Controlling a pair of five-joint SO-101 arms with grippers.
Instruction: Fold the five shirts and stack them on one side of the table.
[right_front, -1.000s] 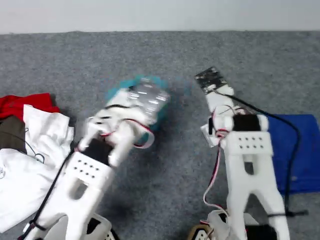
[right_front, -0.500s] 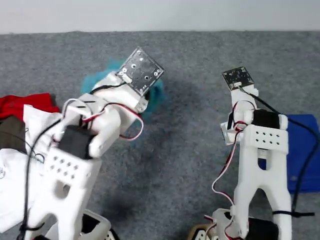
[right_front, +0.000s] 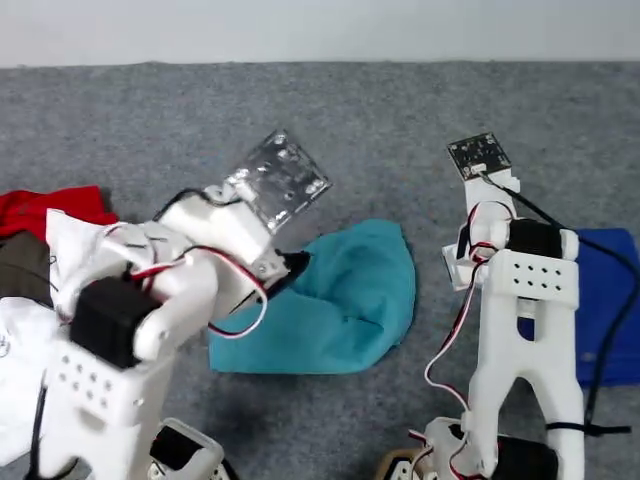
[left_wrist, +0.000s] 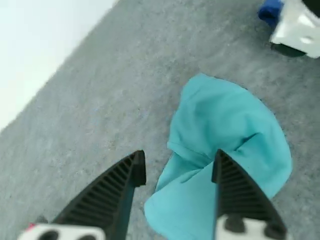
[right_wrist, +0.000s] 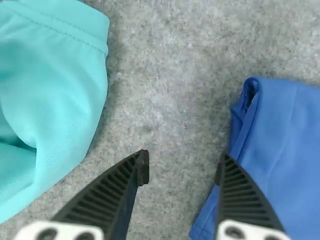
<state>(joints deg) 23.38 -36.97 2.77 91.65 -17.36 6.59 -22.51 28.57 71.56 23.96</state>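
A teal shirt (right_front: 345, 300) lies crumpled and loosely doubled over on the grey table, between the two arms. My left gripper (left_wrist: 177, 170) is open high above the shirt's (left_wrist: 225, 135) edge, with nothing between its fingers; from above its dark tips (right_front: 290, 268) sit at the shirt's left border. My right gripper (right_wrist: 182, 170) is open over bare carpet, with the teal shirt (right_wrist: 45, 90) on one side and a blue shirt (right_wrist: 285, 150) on the other. The blue shirt (right_front: 610, 300) lies flat at the table's right edge, partly under the right arm (right_front: 515, 290).
A heap of shirts lies at the left edge: red (right_front: 50, 208), brown (right_front: 20, 265) and white (right_front: 70, 300). The left arm's body covers part of the white one. Grey carpet (right_front: 380, 130) stretches bare toward the far wall.
The teal shirt, bunched under the left gripper farther back, now lies dropped in the middle. The left arm pulled back and its gripper let go. The right arm shifted right, then stayed still.
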